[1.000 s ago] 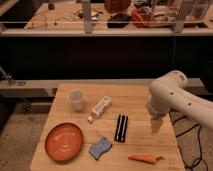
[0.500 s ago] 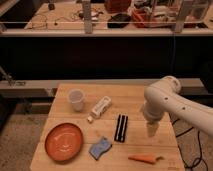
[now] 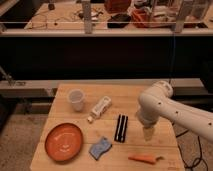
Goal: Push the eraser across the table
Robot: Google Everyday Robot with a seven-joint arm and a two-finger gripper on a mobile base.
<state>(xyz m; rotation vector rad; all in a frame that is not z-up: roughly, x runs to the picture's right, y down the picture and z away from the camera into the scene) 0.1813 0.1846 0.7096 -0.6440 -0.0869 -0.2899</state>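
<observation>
The gripper (image 3: 148,134) is seen beside the slim black grooved eraser block (image 3: 121,128).
Jaws are held apart above the pale wooden plank table (image 3: 125,95), nothing gripped.

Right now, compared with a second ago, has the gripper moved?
Yes. The gripper has slid toward the eraser, which lies unmoved on the table; a gap remains between them.

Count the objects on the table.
6: cup back left, white block beside it, eraser at centre, plate front left, sponge right of plate, carrot front right. The gripper hangs just right of the eraser. None seem hidden.
</observation>
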